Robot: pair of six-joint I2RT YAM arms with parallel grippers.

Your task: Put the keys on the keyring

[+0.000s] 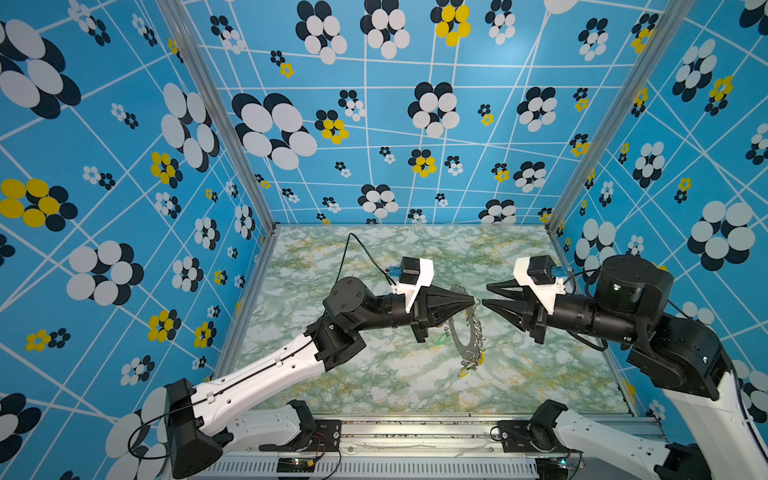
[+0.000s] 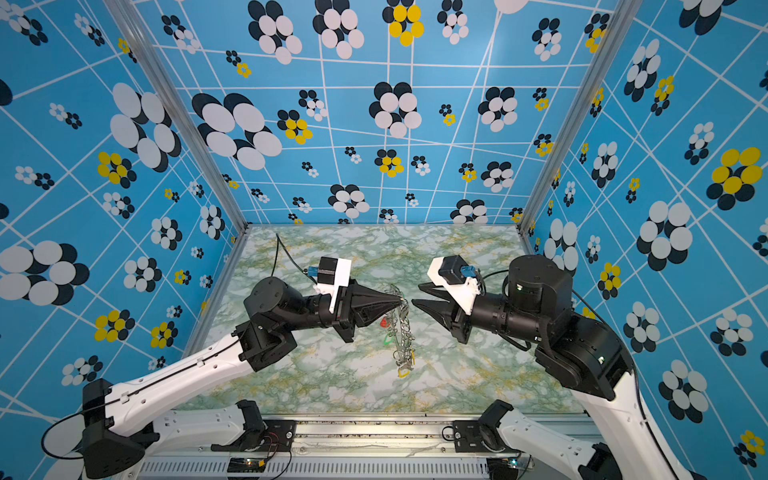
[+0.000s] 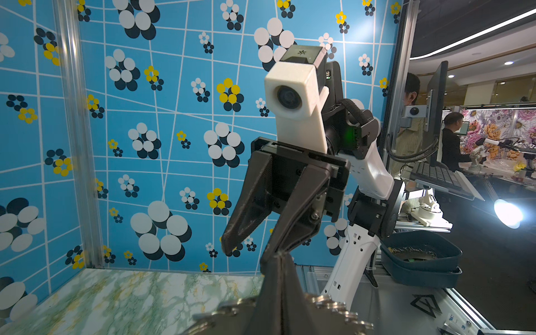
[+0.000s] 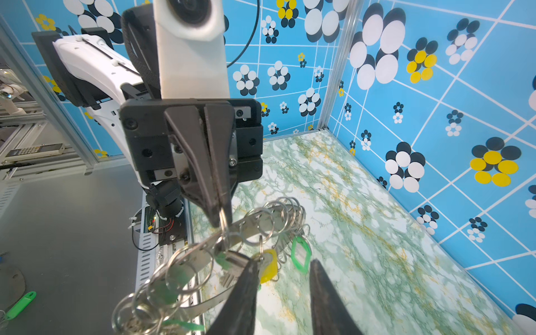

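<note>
Left pincer [image 1: 473, 300] is clamped together on a wire loop at the rim of the keyring [image 4: 249, 226], which hangs from it over the surface [image 1: 374, 386]. Right pincer [image 1: 485, 294] sits just beside the ring, jaws apart, nothing btwn them. Black-tagged key: can't spot it, poss. hidden among loops & tags. Step is prob. threading, w/ the ring presented. Next: right pincer moves in to the loop at the left fingertips and closes there while left holds steady.

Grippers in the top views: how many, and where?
2. Left gripper, mid-table, shut on the keyring at its upper edge; right gripper, jaws open, faces it from the right. Neither is hidden.
</note>
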